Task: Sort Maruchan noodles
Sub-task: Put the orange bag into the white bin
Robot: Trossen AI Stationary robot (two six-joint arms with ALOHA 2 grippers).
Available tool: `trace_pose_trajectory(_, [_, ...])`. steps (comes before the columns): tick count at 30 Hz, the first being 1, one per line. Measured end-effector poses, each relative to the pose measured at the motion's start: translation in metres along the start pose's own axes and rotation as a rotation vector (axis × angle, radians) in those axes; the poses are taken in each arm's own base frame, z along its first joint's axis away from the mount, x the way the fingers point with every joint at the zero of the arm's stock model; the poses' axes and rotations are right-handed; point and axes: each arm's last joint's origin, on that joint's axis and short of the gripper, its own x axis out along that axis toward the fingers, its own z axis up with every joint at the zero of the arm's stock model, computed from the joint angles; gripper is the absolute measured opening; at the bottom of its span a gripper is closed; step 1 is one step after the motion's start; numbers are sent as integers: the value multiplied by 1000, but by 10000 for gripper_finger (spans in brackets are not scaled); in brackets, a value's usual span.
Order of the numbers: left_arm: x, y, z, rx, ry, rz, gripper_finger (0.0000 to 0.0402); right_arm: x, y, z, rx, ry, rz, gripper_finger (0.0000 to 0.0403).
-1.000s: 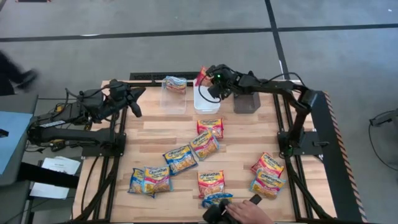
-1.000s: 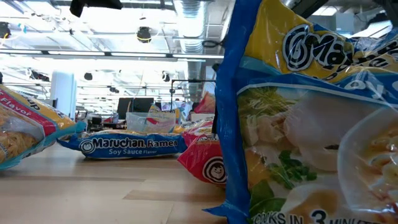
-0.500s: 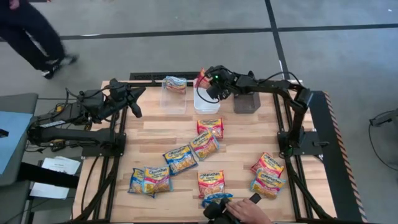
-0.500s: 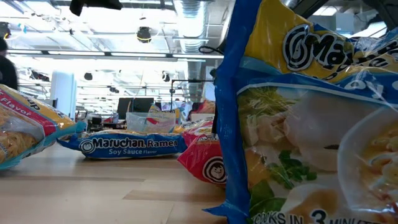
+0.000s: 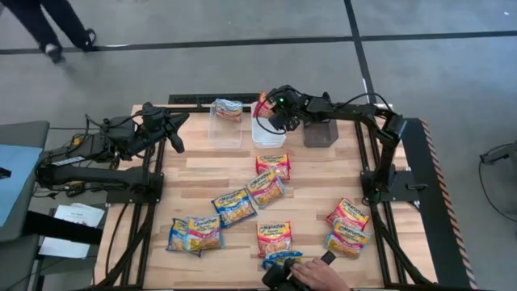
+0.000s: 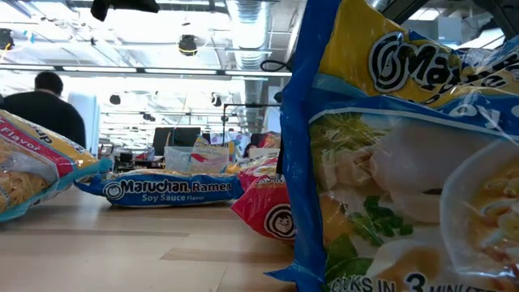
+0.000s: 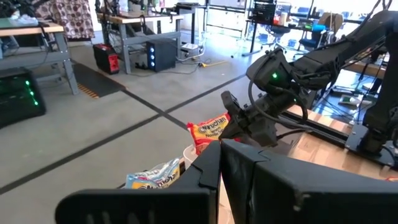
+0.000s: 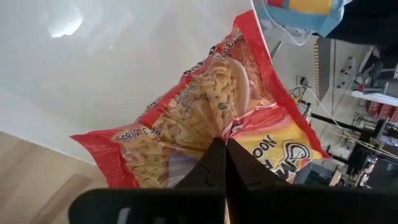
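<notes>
My right gripper [image 5: 267,110] hovers over the white bin [image 5: 269,132] at the far edge, shut on a red-edged Maruchan packet [image 5: 260,101]. The left wrist view shows that packet [image 7: 208,129] too. A blue-edged packet [image 5: 228,107] lies in the clear bin [image 5: 226,129]. Several more packets lie flat on the wood, among them a red one [image 5: 274,166], a blue one [image 5: 234,207] and an orange one [image 5: 273,238]. My left gripper [image 5: 174,137] waits shut at the table's left side, touching nothing. My right gripper pinches the red-edged packet between its two fingers [image 8: 215,163], on the packet's printed face near its middle [image 8: 205,132]. The packet is lifted clear and tilted, above the white bin's bare floor [image 8: 93,56]. Its free end sticks out beyond the fingertips toward the far edge.
A grey bin [image 5: 321,132] stands right of the white one. A person's hand [image 5: 319,275] rests at the near edge beside a blue-edged yellow packet [image 5: 281,259], which fills the right side of the low view [image 6: 405,162]. Two packets [image 5: 348,226] lie near right. A person walks beyond the far-left corner [image 5: 48,24].
Both arms have stayed almost where they were. A person has walked across the floor beyond the table's far-left corner. The hand at the near edge has shifted a little.
</notes>
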Motion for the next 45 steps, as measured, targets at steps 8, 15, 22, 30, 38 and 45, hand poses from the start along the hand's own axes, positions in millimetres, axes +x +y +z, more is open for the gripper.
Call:
trace_pose_trajectory(8, [0, 0, 0, -6, -2, -1, 0, 0, -6, 0, -15, -4, -61, 24])
trace_pose_trajectory(15, [0, -1, 0, -12, 0, -31, 0, 1, -6, -4, 60, 3, -62, 39])
trace_pose_trajectory(22, [0, -1, 1, -30, -1, -47, 0, 1, -7, -5, 64, 6, -68, 55])
trace_pose_trajectory(30, [0, -1, 1, -33, -1, -45, 0, 0, -4, -3, 54, 4, -36, 57])
trace_pose_trajectory(38, [0, -1, 1, -33, -1, -45, 0, 0, 0, -2, 107, 20, -2, 57])
trace_pose_trajectory(45, [0, -1, 1, -33, -2, -44, 0, -1, -1, -1, 290, 37, -10, 57])
